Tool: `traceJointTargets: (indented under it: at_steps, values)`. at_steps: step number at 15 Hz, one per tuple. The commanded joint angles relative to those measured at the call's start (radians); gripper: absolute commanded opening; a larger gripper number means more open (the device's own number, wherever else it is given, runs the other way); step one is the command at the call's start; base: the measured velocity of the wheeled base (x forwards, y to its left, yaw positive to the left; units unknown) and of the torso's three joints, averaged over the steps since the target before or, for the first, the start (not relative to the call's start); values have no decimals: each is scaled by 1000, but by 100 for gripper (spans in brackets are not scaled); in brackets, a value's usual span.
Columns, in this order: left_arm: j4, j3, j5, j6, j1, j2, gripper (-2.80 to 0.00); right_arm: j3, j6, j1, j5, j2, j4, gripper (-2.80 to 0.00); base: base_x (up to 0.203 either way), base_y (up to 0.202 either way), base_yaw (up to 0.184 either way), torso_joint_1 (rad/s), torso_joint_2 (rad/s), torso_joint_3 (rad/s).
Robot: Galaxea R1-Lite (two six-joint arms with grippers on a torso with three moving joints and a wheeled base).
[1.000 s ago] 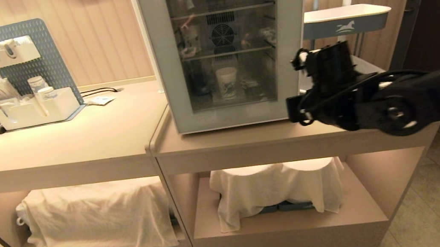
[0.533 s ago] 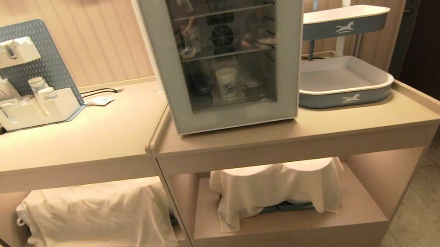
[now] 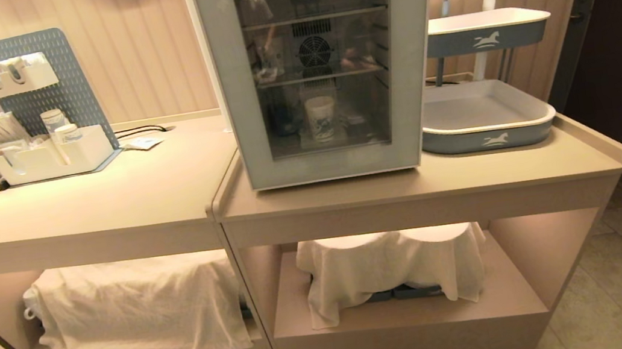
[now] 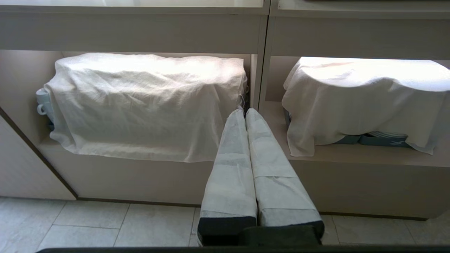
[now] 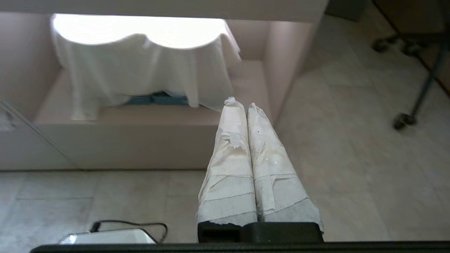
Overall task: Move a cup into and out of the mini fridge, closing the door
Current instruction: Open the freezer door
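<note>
The small white paper cup with a blue print (image 3: pixel 321 117) stands upright on the floor of the white boxy mini fridge (image 3: pixel 326 63), seen through the dark tinted glass of its grey-framed door (image 3: pixel 232 88), which sits flush against the cabinet. The fridge rests on the beige surface (image 3: pixel 107 197), just beside a grey-blue tray (image 3: pixel 488 134) to its right.

Neither arm shows in the head view. The left end effector (image 4: pixel 245 111) hangs low, tape-wrapped fingers (image 4: pixel 232 165) pressed together and empty, aimed at the cloth-covered shelves under the surface. The right end effector (image 5: pixel 242 103) is low as well, its fingers (image 5: pixel 270 168) pressed together on nothing, pointing at the lower right shelf and floor.

So the cup lies well above and beyond both end effectors, behind the shut door. Its long axis is vertical. The door must likely open before any grasp; I cannot tell which arm is nearer.
</note>
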Motion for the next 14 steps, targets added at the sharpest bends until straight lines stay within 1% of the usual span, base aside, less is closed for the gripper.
traceJointTargets:
  at_steps: [1,2,3,4,5,6,8,14]
  values:
    - [0,0,0,0,1,0,-280,47,7,15,46,-166,3,-280,0,0,0,0,0,0]
    - [0,0,0,0,0,0,-280,51,2,19,83,-220,25,-280,0,0,0,0,0,0]
    - [0,0,0,0,1,0,-280,56,-1,21,101,-261,46,-280,0,0,0,0,0,0]
    - [0,0,0,0,1,0,-280,67,14,24,106,-268,35,-280,0,0,0,0,0,0]
    - [0,0,0,0,1,0,-280,70,39,25,99,-267,30,-280,0,0,0,0,0,0]
    - [0,0,0,0,1,0,-280,67,32,25,97,-267,37,-280,0,0,0,0,0,0]
    - [0,0,0,0,1,0,-280,64,50,25,93,-267,49,-280,0,0,0,0,0,0]
    - [0,0,0,0,1,0,-280,63,32,25,104,-267,58,-280,0,0,0,0,0,0]
